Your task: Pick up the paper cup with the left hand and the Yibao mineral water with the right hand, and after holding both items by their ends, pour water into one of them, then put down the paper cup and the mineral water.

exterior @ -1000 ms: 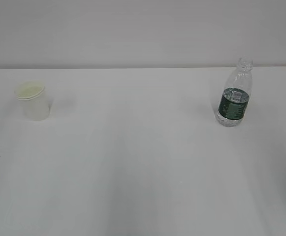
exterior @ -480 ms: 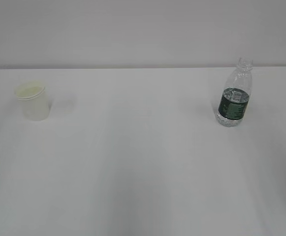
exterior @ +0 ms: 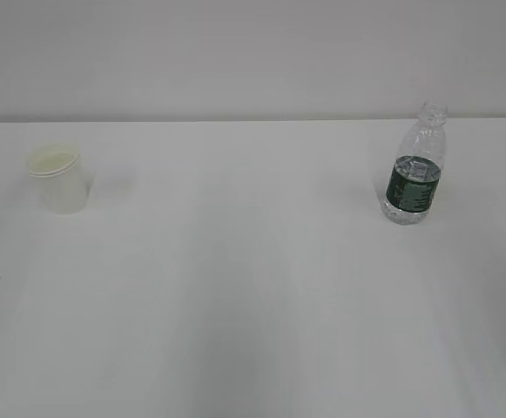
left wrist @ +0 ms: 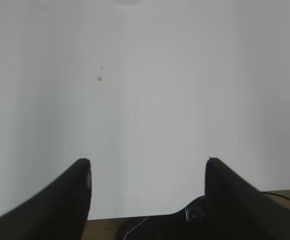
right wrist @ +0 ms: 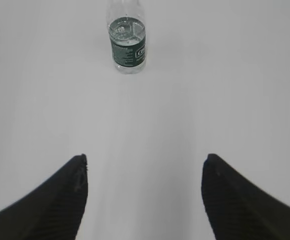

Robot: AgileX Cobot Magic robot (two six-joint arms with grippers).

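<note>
Paper cup [exterior: 58, 179] is seen upright at table's [exterior: 253, 287] far left, Yibao mineral water [exterior: 415, 167] upright far right, w/ left hand [left wrist: 147, 165] & right hand [right wrist: 145, 160] both spread wide, nothing gripped.

the desk [exterior: 253, 287] lies bare across its whole middle, wide room for me to pass on either side. only two things stand on it, well apart: the paper cup [exterior: 59, 179] far left and the yibao mineral water [exterior: 414, 168] far right, both upright near the back edge. my right hand [right wrist: 144, 172] has its jaws spread, with open desk straight ahead up to the bottle. my left hand [left wrist: 148, 172], jaws spread too, faces bare desk with only two tiny specks [left wrist: 99, 78].
</note>
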